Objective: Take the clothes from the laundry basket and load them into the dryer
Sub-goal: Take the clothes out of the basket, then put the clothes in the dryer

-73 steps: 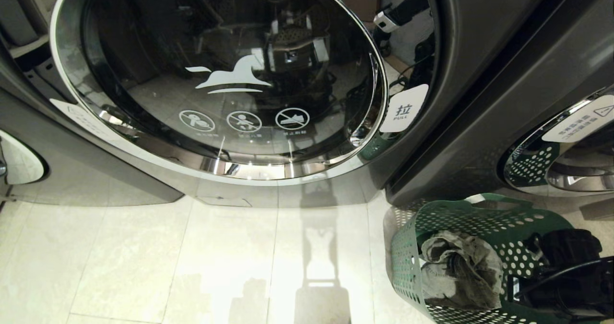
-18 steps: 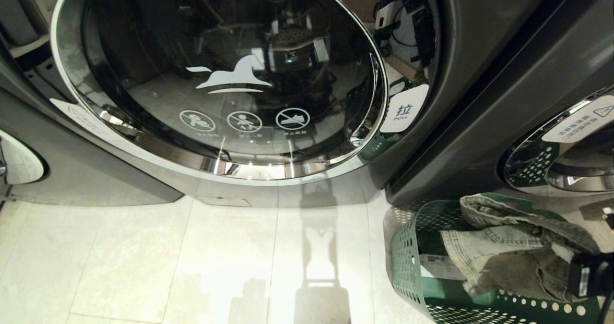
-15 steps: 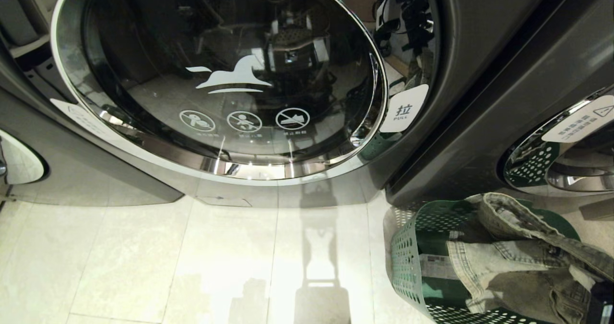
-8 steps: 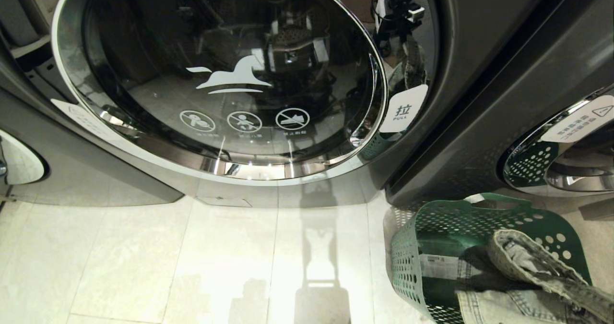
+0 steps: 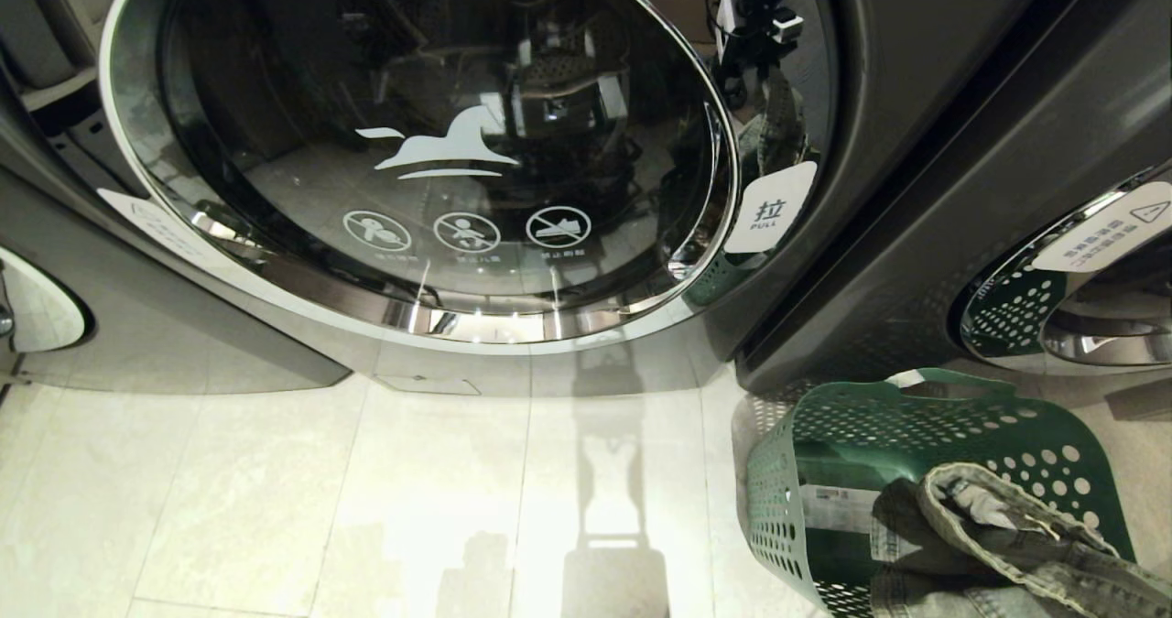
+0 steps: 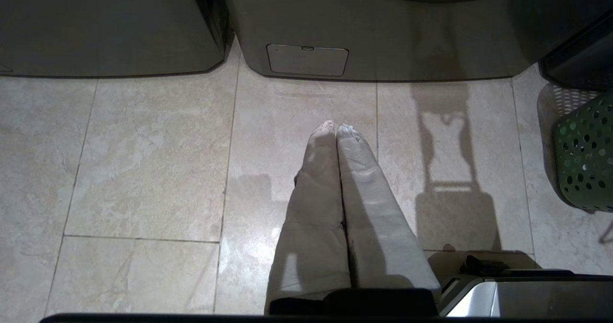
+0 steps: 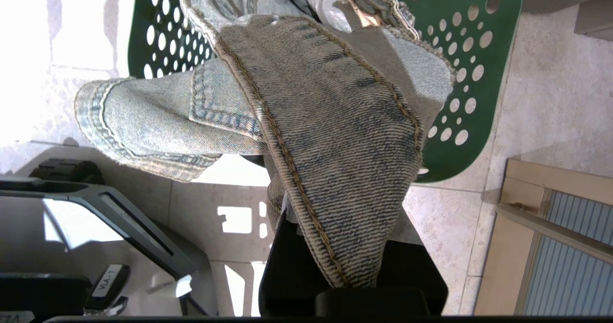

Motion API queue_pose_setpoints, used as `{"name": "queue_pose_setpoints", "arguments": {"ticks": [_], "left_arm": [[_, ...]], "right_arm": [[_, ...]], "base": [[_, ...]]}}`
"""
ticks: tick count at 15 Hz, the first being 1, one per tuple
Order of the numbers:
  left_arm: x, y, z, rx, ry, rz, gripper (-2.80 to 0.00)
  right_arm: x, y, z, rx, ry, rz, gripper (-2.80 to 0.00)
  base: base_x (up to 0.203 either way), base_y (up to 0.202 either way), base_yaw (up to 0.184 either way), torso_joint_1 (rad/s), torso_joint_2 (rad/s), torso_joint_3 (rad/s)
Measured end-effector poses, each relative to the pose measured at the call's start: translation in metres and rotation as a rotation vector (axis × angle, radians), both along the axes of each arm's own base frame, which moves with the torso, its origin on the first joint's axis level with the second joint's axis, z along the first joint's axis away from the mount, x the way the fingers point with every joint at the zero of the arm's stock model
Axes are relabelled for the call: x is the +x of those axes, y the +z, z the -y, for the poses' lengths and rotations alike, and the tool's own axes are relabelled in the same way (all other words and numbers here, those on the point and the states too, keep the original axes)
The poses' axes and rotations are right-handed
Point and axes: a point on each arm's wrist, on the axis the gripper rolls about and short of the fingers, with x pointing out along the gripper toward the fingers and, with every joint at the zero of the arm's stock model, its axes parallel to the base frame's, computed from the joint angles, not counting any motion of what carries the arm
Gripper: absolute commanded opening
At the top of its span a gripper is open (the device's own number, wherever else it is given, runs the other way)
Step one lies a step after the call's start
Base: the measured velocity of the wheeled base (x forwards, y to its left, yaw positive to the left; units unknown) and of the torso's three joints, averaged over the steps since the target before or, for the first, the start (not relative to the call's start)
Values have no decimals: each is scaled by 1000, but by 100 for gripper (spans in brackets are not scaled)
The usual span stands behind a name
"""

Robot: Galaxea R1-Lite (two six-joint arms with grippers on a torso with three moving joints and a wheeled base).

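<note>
A pair of faded blue jeans [image 5: 1007, 536] hangs over the near rim of the green laundry basket [image 5: 824, 435] at the lower right of the head view. My right gripper [image 7: 335, 208] is out of the head view. In the right wrist view it is shut on the jeans [image 7: 325, 122], and the denim drapes over its fingers and hides them, above the basket [image 7: 479, 74]. The dryer's round glass door [image 5: 412, 142] is closed, with a white pull label [image 5: 771, 208] at its right edge. My left gripper [image 6: 336, 128] hangs shut and empty over the floor tiles.
A second machine with a chrome-rimmed door [image 5: 1080, 307] stands right behind the basket. The basket's side [image 6: 586, 155] also shows in the left wrist view. My own base [image 7: 96, 227] sits close beside the basket. Pale tiled floor lies before the dryer.
The jeans, lifted out of the basket, have moved a little lower in the head view, now partly past its bottom edge. The left arm has not moved.
</note>
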Motion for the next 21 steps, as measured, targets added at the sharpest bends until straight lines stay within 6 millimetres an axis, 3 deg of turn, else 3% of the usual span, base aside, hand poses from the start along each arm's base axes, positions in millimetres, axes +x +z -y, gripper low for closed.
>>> {"name": "queue_pose_setpoints", "arguments": {"ticks": [6,12,21], "left_arm": [[0,0,0,0,0,0,-280],[0,0,0,3,0,0,-280],[0,0,0,21,-1,-2,-280]], "right_arm": [[-9,-8,-1,120,5,-22,-280],[-19,-11,-3,81,141,18,-280],[-23,-11,-2,78,134,78,-280]], "base": [[0,0,0,0,0,0],[0,0,0,0,0,0],[0,0,0,1,0,24]]}}
